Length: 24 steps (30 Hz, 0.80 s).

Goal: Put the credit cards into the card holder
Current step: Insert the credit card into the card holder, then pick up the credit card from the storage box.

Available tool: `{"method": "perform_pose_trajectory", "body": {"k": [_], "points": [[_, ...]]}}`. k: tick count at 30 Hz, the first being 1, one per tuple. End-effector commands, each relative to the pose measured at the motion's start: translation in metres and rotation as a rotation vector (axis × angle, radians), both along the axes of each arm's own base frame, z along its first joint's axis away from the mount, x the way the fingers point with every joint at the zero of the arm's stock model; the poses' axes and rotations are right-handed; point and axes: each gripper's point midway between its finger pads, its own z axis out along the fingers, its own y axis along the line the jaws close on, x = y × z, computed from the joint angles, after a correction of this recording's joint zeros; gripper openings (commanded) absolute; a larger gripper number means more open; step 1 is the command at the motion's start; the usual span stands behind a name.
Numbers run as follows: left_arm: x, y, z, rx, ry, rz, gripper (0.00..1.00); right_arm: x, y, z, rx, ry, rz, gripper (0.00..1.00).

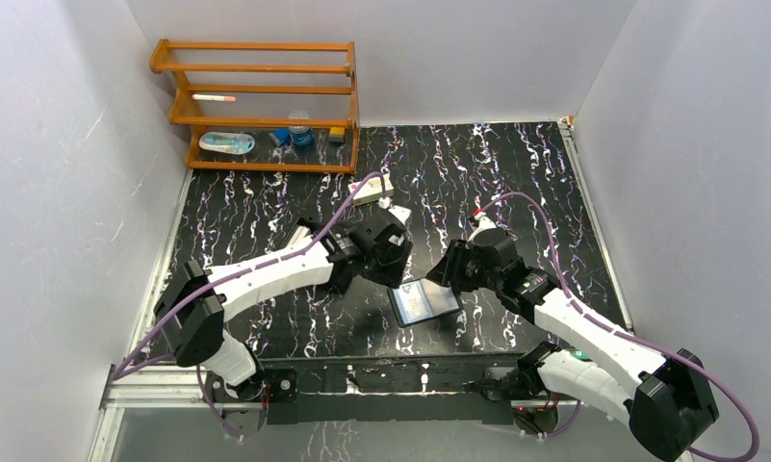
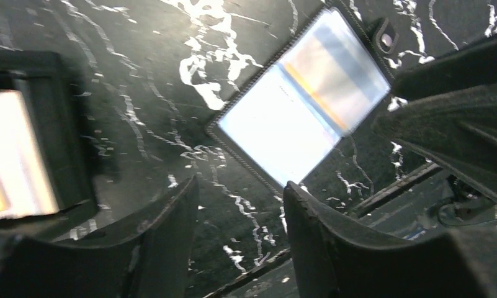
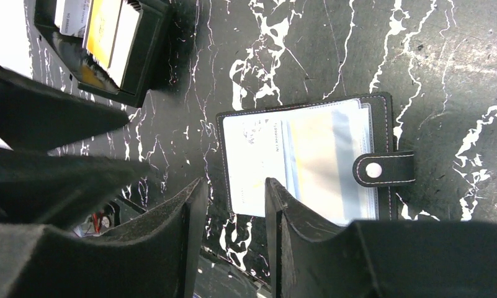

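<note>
The card holder (image 1: 424, 303) is lying open and flat on the marbled black table (image 1: 516, 173), sleeves facing up. A pale printed card (image 3: 253, 155) is showing through its clear sleeve. Glare is making it hard to tell whether more are sitting behind it.

The right wrist view is showing the holder's snap tab (image 3: 382, 169) sharply, and the left wrist view is also showing the holder clearly. The remaining credit cards (image 3: 123, 38) are standing in a black hinged box (image 3: 146, 56) near the holder, cut off at the frame edge in both wrist views. From above, the box is merging with the dark left gripper (image 1: 393, 268), which is hanging just beyond the holder's far left corner, fingers apart with nothing between them. The right gripper (image 1: 441, 274) is hovering just beyond the holder's far right corner, its fingers also spread and empty.

Farther beyond the holder, a cream carton (image 1: 376, 191) is lying partly behind the left arm's cable. A wooden rack (image 1: 256, 45) is standing well beyond it.
</note>
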Motion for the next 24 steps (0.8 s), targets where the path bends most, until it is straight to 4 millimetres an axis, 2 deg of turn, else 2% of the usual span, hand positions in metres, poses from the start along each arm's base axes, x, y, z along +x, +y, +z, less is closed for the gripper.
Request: {"method": "perform_pose_trajectory", "body": {"k": [1, 6, 10, 15, 19, 24], "points": [[0.026, 0.049, 0.030, 0.136, -0.067, 0.039, 0.54, 0.004, 0.005, 0.025, 0.027, -0.059, 0.022, 0.48], [0.059, 0.102, 0.042, 0.251, -0.112, 0.076, 0.53, 0.003, 0.004, 0.038, 0.055, -0.099, 0.023, 0.49], [0.082, 0.142, 0.036, 0.379, -0.140, 0.104, 0.47, 0.002, 0.004, 0.048, 0.084, -0.128, 0.022, 0.48], [0.090, 0.147, 0.020, 0.335, -0.058, 0.114, 0.48, 0.001, 0.005, 0.048, 0.092, -0.132, 0.025, 0.48], [0.093, 0.145, 0.010, 0.282, 0.009, 0.108, 0.56, 0.001, 0.006, 0.049, 0.097, -0.133, 0.030, 0.48], [0.094, 0.146, -0.007, 0.223, 0.110, 0.094, 0.59, 0.001, 0.005, 0.052, 0.105, -0.141, 0.026, 0.47]]}}
